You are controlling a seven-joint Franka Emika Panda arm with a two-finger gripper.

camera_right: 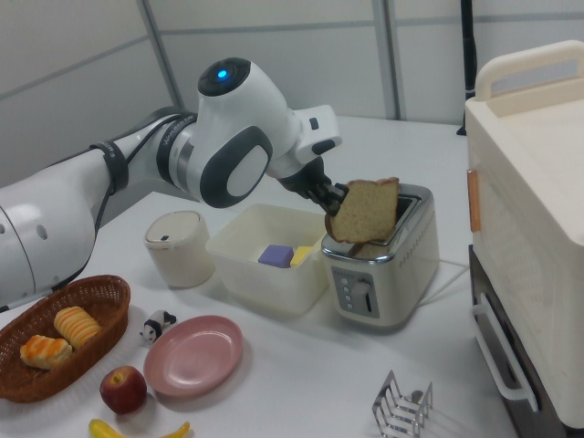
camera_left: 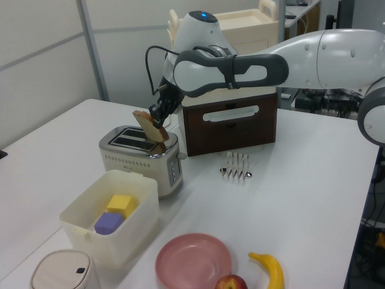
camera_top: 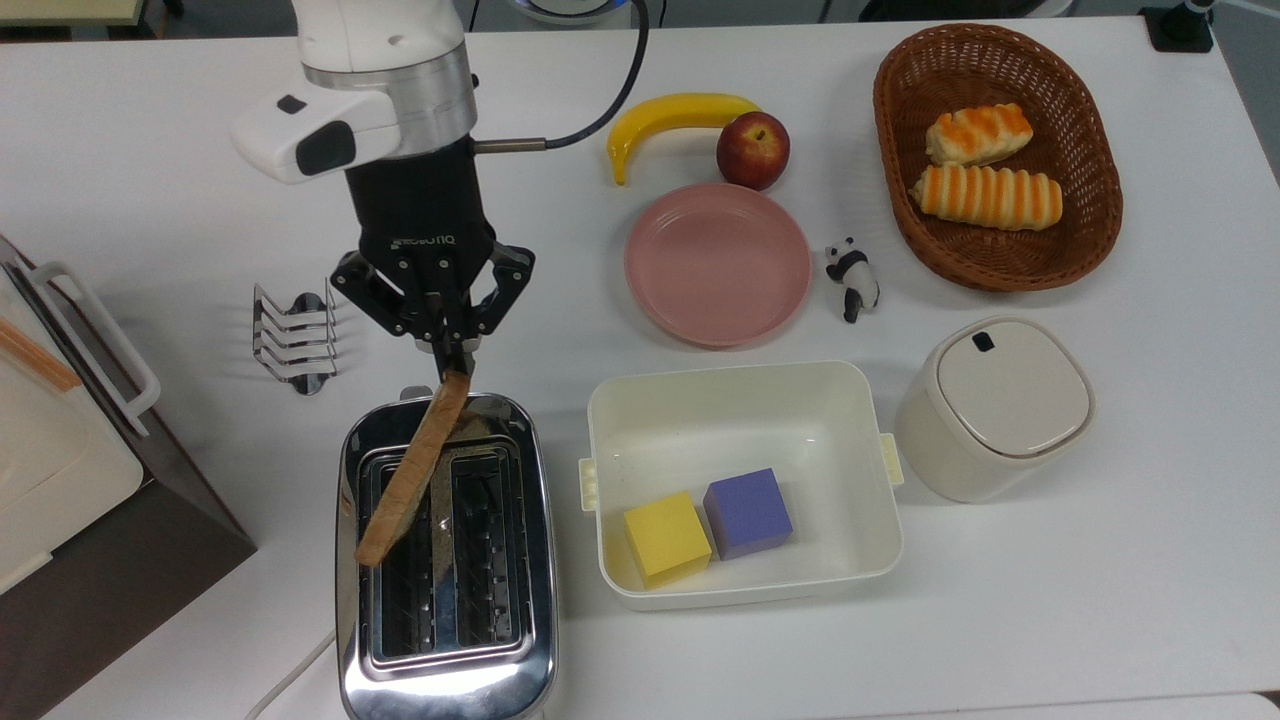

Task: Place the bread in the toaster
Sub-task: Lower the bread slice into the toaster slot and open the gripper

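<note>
The bread (camera_top: 410,470) is a tan slice with a brown crust. My gripper (camera_top: 452,362) is shut on its top corner. The slice hangs tilted over the chrome toaster (camera_top: 530,560), edge-on above the slot on the top view's left. Its lower end sits at the slot mouth, and I cannot tell if it is inside. In the left view the bread (camera_left: 151,125) leans over the toaster (camera_left: 138,159) under the gripper (camera_left: 161,117). In the right view most of the slice (camera_right: 365,212) stands above the toaster (camera_right: 392,274), held by the gripper (camera_right: 336,196).
A wire toast rack (camera_top: 292,338) stands at the toaster's far left in the top view. A white tub (camera_top: 745,375) with two cubes sits right of the toaster. Beyond lie a pink plate (camera_top: 717,262), banana (camera_top: 670,115), apple (camera_top: 752,150), basket (camera_top: 1090,230) and canister (camera_top: 995,405). A brown cabinet (camera_top: 110,560) fills the left edge.
</note>
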